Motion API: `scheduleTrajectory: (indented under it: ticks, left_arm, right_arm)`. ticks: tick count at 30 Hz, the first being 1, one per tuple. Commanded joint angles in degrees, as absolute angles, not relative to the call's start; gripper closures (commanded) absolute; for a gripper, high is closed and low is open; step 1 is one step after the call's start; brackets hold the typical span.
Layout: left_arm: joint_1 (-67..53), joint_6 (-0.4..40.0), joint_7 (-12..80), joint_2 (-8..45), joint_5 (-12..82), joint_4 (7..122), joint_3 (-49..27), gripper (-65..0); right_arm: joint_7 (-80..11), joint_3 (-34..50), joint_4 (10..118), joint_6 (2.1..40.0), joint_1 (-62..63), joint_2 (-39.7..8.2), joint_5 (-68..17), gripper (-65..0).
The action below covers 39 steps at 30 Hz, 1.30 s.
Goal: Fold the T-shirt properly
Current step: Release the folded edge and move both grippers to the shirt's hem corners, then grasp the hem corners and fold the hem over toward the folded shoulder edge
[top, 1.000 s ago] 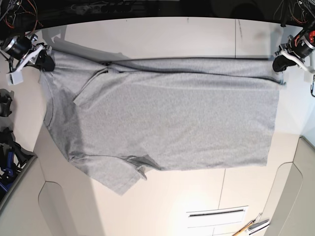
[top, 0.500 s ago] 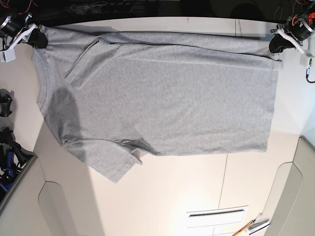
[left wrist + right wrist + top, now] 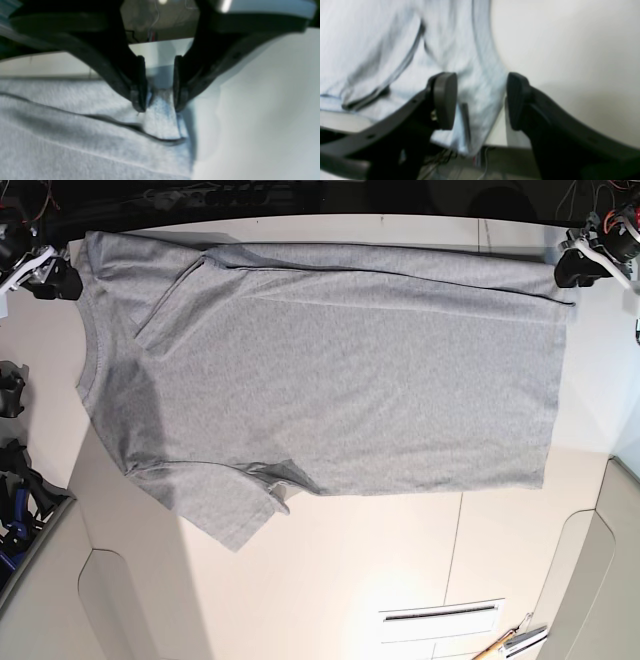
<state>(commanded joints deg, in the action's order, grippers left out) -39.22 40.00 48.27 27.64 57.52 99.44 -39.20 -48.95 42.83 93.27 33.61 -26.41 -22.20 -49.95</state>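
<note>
Shirt, base view: T-shirt [image 3: 350, 390] spread on table [image 3: 330, 600]; likely light, floppy, easily rumpled.
Left wrist view: left gripper [image 3: 160, 100] partly parted around cloth; grip unclear.
Right wrist view: right gripper [image 3: 481, 101] wide apart, unloaded; best pinch both layers at the corner.

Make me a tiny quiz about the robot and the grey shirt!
1. True or false: the T-shirt lies spread on the table.
2. Which gripper is open, the left gripper or the right gripper?
3. Fill in the blank: on the base view's left, a sleeve pokes out toward the ______ of the picture.

Key: 1 true; 2 the right gripper; 3 bottom.
</note>
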Motion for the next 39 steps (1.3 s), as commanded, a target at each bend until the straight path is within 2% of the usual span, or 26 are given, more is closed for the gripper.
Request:
scheduleTrajectory:
  ticks: [2,3,11,17,22,28,29,33,39]
  left_arm:
    - [-39.2,40.0,48.3,27.6,59.4,99.4,-41.9,-41.0]
    - [-39.2,40.0,48.3,27.6,59.8,99.4,-43.1,-43.1]
    - [-37.9,40.0,45.2,27.8,60.6,99.4,-49.6,-43.2]
    - [-30.2,39.8,44.4,29.1,58.0,99.2,-48.7,-43.2]
    - [-20.2,37.7,39.0,33.3,51.5,92.6,-41.1,-43.2]
    - [-2.5,37.7,37.2,35.4,45.4,74.8,-28.2,-43.2]
    - [0.0,37.7,36.6,35.6,44.8,71.5,-26.1,-43.3]
    - [9.1,37.8,34.3,36.4,41.8,59.6,-18.6,-43.3]
    - [17.4,37.7,31.5,35.7,41.6,49.4,-9.4,-43.3]
  right_arm:
    - [-47.7,42.9,93.3,33.6,-24.2,-22.2,-49.2,-31.5]
    - [-47.3,42.9,93.3,33.3,-22.8,-22.0,-48.3,-31.5]
    - [-41.6,42.7,91.1,32.3,-10.2,-22.1,-43.0,-31.5]
    - [-39.5,40.3,73.8,32.4,4.6,-24.7,-41.7,-31.5]
    - [-33.8,34.3,59.3,32.4,16.4,-26.3,-36.0,-31.5]
    - [-25.7,24.3,49.4,32.4,23.6,-26.3,-28.8,-31.6]
    - [-24.6,22.9,47.7,32.3,24.3,-26.3,-27.9,-32.3]
    - [-20.7,20.1,42.2,32.4,25.4,-26.2,-26.9,-42.2]
    - [-20.5,20.1,39.5,33.1,25.2,-24.9,-25.3,-43.0]
